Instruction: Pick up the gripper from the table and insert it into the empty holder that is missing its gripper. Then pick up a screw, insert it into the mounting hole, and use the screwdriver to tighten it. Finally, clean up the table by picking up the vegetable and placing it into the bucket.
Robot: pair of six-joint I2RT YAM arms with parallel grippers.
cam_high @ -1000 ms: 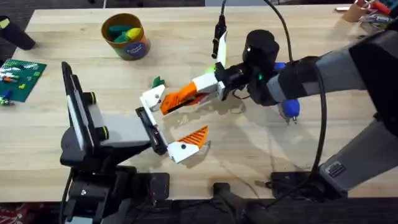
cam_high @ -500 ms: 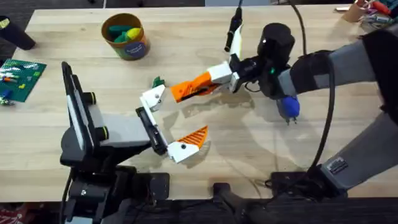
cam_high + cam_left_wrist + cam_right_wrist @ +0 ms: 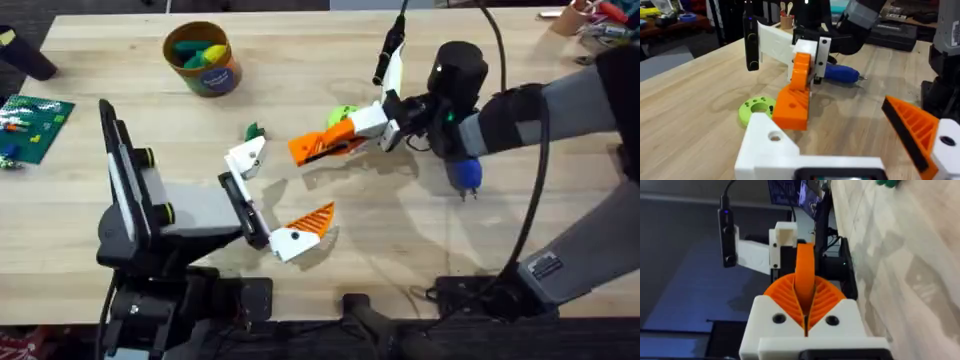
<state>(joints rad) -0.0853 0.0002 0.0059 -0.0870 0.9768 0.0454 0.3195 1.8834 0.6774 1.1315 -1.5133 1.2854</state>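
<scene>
Right claw [image 3: 345, 135], pads clamped on the orange gripper [image 3: 318, 146], holds it above the tabletop [image 3: 400, 240] just beside the empty white holder [image 3: 245, 158] on the left claw [image 3: 268, 200], whose fingers stand wide apart; screwdriver [image 3: 464, 175] lies behind.

Right claw [image 3: 345, 137] apparently gripping orange gripper [image 3: 312, 148], apart from holder [image 3: 246, 158]

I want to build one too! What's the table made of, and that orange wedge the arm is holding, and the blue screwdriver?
The table looks like pale wood, with visible grain lines. The orange wedge looks like matte plastic, ribbed with slots, with a black strip along one edge. The blue screwdriver seems to be smooth plastic with a thin metal tip.
</scene>
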